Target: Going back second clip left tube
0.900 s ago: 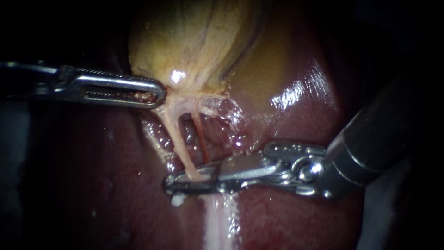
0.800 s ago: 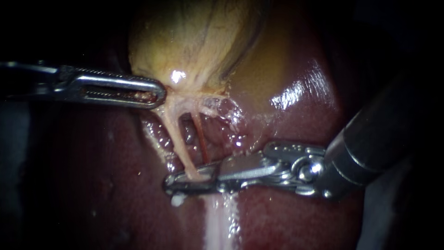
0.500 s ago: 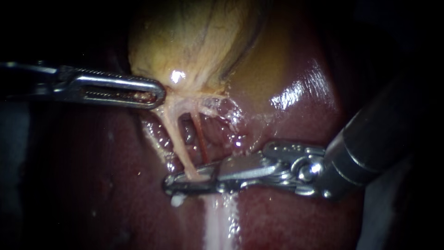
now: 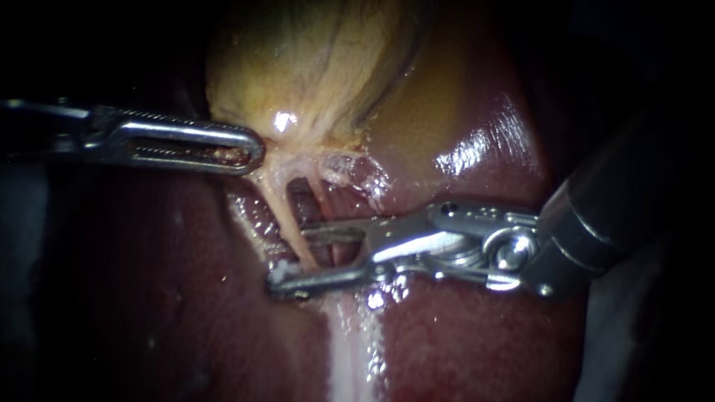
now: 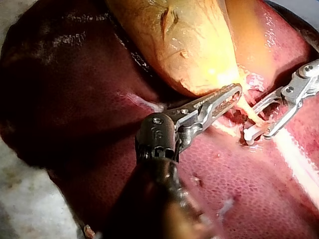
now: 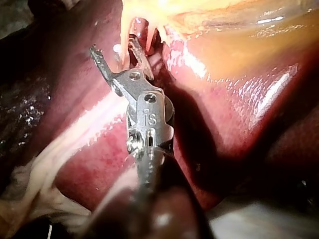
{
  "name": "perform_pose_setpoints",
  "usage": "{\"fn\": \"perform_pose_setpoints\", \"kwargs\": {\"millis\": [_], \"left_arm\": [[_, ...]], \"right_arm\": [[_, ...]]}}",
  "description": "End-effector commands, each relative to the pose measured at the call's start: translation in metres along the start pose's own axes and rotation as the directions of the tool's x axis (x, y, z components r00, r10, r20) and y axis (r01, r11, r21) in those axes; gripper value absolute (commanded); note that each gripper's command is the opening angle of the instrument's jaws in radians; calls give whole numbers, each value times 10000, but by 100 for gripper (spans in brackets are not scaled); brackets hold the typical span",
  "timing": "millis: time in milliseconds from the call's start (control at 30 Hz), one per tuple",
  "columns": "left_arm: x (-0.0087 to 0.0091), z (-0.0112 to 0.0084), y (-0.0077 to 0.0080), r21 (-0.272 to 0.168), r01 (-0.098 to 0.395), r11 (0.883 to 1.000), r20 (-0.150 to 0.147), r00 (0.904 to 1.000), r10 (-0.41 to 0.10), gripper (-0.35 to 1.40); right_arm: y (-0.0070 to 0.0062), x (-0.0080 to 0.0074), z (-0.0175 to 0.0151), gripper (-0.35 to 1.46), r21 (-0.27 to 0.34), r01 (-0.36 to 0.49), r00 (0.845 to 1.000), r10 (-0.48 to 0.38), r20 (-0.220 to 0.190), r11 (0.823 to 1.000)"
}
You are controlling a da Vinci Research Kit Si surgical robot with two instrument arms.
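The yellow gallbladder (image 4: 313,67) lies on the dark red liver (image 4: 462,327). My left instrument (image 4: 242,152) is shut on the tissue at the gallbladder's neck and holds it to the left (image 5: 227,97). Two thin tubes run down from the neck: the pale left tube (image 4: 283,208) and a redder right tube (image 4: 322,199). My right instrument (image 4: 290,254) stands open, its jaws spread around the lower part of the left tube only. A small white piece (image 4: 280,266) sits at its lower jaw's tip (image 5: 247,133). It is a clip.
A white strip of tissue (image 4: 350,357) runs down the liver below the right instrument's jaws. Wet, glistening liver (image 4: 484,141) rises to the right of the gallbladder. The right instrument's dark shaft (image 4: 618,216) fills the right side.
The right instrument's jaws were shut across the left tube's lower end; now they have opened and the instrument has lifted slightly. The left instrument has not moved.
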Motion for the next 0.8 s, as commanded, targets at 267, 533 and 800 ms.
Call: {"fn": "perform_pose_setpoints", "kwargs": {"millis": [267, 533, 800], "left_arm": [[-1, -2, 0, 13, -5, 10000, -7, 10000, 5, -35], [-1, -2, 0, 12, -4, 10000, -7, 10000, 4, -35], [0, -2, 0, 13, -4, 10000, -7, 10000, 4, -35]], "right_arm": [[-5, -1, -29, 49, 100, 279, 9996, -280, 28, 9996], [-14, 22, -87, 49, 277, 1247, 9922, -1248, 18, 9918], [-14, 33, -139, 49, 313, 1987, 9800, -1988, -7, 9796]]}}
